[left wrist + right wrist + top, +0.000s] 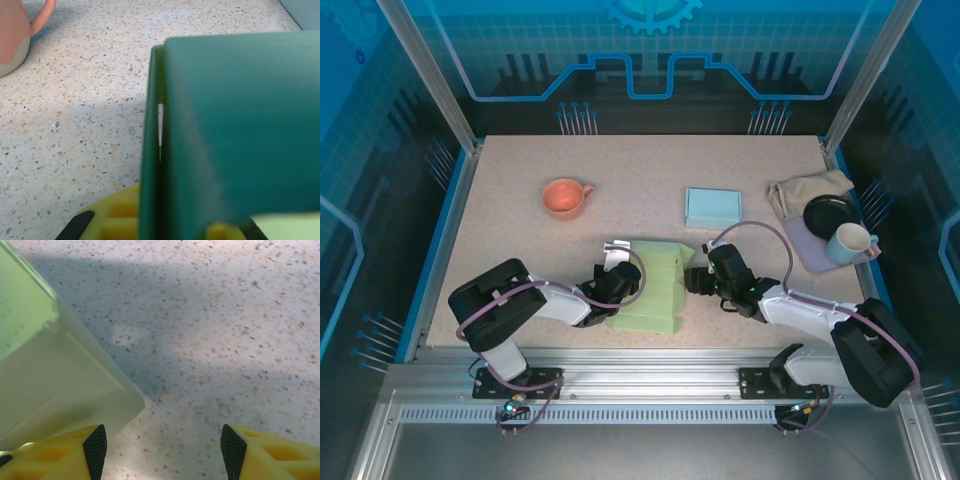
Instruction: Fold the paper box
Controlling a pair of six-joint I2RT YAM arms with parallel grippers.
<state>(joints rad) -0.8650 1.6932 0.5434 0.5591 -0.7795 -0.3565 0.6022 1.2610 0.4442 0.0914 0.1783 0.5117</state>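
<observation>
The light green paper box (pixel 655 290) stands partly folded at the table's near middle. My left gripper (pixel 616 285) is at its left side, shut on an upright wall of the box. In the left wrist view that wall (pixel 150 150) runs between my yellow fingers (pixel 117 217), with a wider green panel (pixel 240 120) to its right. My right gripper (pixel 698 280) is just off the box's right side and open. In the right wrist view bare table lies between the black pads (pixel 95 450), and the box corner (pixel 50 365) sits by the left one.
An orange mug (pixel 565 197) stands at the back left. A light blue flat box (pixel 712 207) lies behind the paper box. At the right edge are a beige cloth (pixel 810 190), a black plate (pixel 832 213) and a light blue mug (pixel 850 243) on a mat.
</observation>
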